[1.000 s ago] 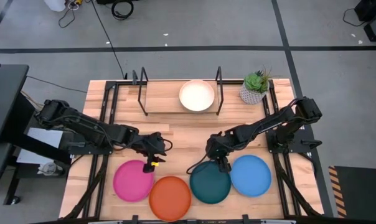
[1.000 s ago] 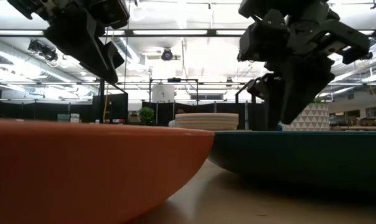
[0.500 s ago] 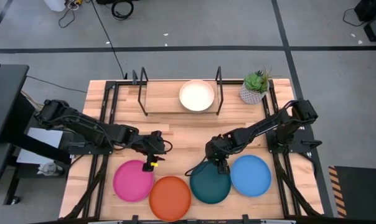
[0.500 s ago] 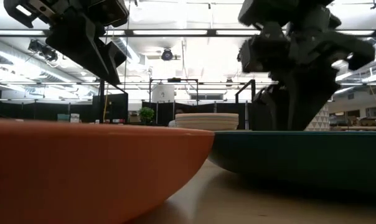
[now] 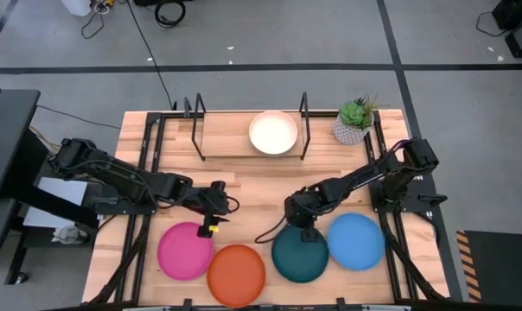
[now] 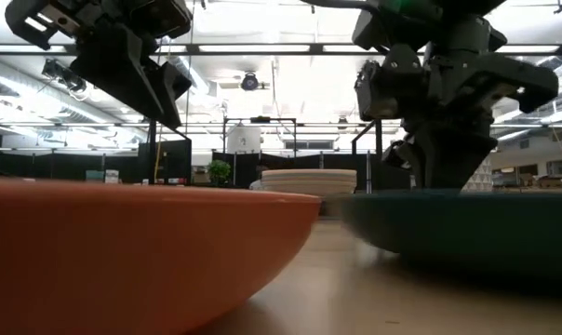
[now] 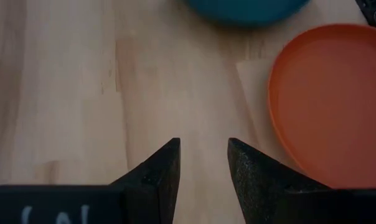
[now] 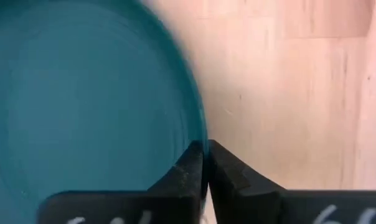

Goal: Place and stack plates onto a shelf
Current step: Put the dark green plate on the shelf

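Note:
Four plates lie on the near tabletop: magenta [image 5: 185,250], orange [image 5: 237,275], teal [image 5: 298,256] and blue [image 5: 356,242]. A stack of plates topped by a pale one [image 5: 273,133] rests on the shelf [image 5: 226,142] at the far edge, also seen in the low view as a stack [image 6: 309,180]. My right gripper [image 5: 302,230] stands at the teal plate's far rim, shut on it. My left gripper [image 5: 213,218] hovers open over bare wood beyond the magenta plate, its fingers [image 7: 203,155] holding nothing, with the orange plate [image 7: 331,106] beside them. My right gripper pinches the teal plate's far rim [image 8: 197,124] between its two fingers, one inside the plate and one outside. The fingers come from above, pointing down. The plate stays about level; whether its underside is clear of the table, I cannot tell.
A potted plant [image 5: 354,121] stands at the far right beside the shelf's black wire uprights [image 5: 304,125]. Bare wood lies between the near row of plates and the shelf.
My right gripper has come down on the teal plate's far rim and shut on it. The teal plate has shifted a little toward the table's right edge, and the blue plate beside it has slid toward the right.

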